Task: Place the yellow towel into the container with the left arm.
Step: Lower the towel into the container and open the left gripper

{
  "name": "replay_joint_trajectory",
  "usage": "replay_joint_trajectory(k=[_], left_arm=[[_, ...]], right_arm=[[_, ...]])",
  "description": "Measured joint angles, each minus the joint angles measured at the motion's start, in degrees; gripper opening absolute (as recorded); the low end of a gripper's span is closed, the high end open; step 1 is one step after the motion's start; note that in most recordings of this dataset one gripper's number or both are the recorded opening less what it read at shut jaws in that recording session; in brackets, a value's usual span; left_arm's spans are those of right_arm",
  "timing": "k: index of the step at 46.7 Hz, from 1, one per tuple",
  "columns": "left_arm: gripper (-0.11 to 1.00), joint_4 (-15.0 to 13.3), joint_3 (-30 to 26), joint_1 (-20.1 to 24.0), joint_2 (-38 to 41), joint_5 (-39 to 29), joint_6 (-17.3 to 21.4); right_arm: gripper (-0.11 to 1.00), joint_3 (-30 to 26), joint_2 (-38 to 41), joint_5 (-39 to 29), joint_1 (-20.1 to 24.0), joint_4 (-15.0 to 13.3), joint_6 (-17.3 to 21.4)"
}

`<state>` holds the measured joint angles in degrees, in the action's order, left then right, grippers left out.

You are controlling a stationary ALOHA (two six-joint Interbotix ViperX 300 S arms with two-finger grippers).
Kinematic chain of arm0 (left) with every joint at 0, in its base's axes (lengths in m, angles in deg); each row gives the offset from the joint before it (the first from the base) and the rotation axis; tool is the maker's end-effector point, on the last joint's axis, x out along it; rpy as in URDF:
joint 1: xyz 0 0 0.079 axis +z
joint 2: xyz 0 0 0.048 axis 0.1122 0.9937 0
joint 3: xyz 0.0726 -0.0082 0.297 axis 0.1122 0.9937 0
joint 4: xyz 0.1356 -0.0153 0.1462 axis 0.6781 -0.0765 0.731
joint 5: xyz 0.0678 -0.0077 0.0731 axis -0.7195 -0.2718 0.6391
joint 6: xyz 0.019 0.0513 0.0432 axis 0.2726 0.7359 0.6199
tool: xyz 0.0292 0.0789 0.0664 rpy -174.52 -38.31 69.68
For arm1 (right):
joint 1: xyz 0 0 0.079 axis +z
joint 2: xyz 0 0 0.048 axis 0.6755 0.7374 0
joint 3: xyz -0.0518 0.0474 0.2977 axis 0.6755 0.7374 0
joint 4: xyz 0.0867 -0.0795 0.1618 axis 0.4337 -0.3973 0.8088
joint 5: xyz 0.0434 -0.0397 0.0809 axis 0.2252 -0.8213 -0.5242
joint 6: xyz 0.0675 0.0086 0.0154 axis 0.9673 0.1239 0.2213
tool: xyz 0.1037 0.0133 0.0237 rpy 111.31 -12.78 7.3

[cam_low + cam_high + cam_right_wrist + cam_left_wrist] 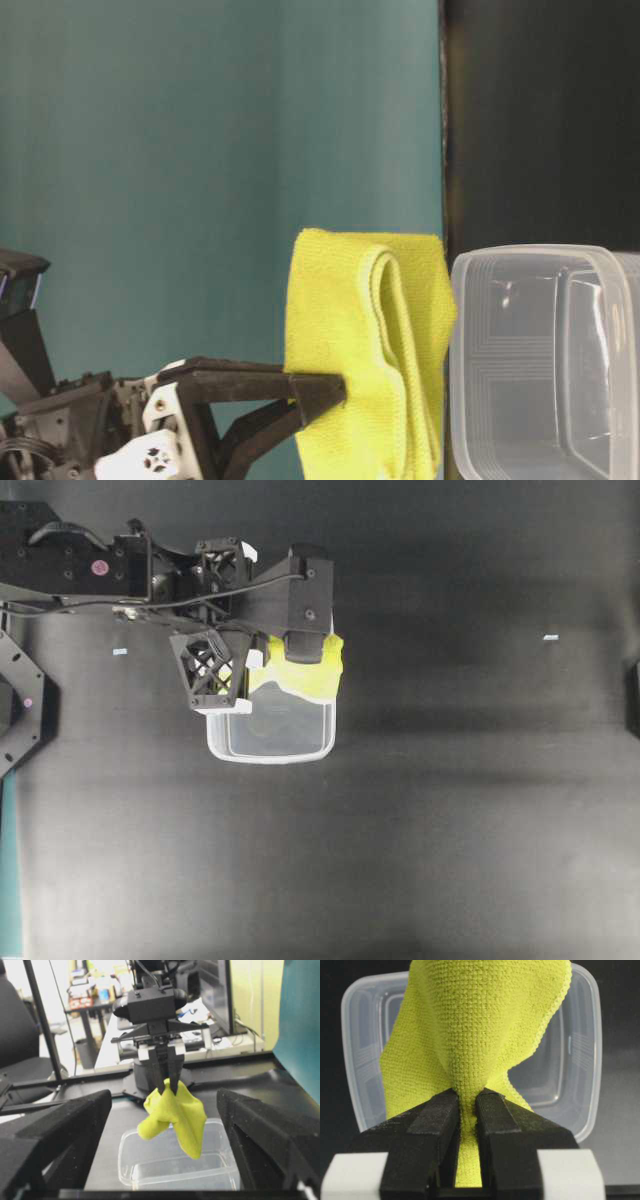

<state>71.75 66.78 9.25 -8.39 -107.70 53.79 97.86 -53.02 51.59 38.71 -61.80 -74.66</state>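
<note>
The yellow towel (470, 1035) was found pinched at a bunched fold by the left end effector (467, 1110), hanging above the container's (580, 1060) rim. It was judged light, limp and non-slippery. The right end effector (160, 1170) was held wide, empty.

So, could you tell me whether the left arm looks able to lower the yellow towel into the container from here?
Probably yes: the left gripper pinches the yellow towel above the open, lidless container, with nothing between.
</note>
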Motion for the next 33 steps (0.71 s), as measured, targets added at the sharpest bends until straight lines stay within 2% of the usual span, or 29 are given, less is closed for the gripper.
replay_joint_trajectory(k=[14,15,25,29,33], left_arm=[[0.09,0.0,2.6,0.2,0.0,2.5,-0.4],[0.13,0.0,2.8,0.2,0.0,2.5,-0.5],[0.79,0.0,3.8,0.5,-0.1,5.3,-2.8],[0.89,0.0,4.4,0.6,-1.1,5.8,-4.4],[0.85,0.0,5.2,0.7,-3.3,5.9,-5.6]], right_arm=[[0.82,0.1,0.0,0.8,-0.1,0.1,0.0],[0.82,0.2,0.0,0.8,-0.1,0.1,0.0],[0.81,0.2,0.0,0.9,0.0,0.1,0.7],[0.81,0.2,0.0,1.3,0.0,0.0,1.8],[0.81,0.3,-0.2,1.7,-0.1,0.1,2.4]])
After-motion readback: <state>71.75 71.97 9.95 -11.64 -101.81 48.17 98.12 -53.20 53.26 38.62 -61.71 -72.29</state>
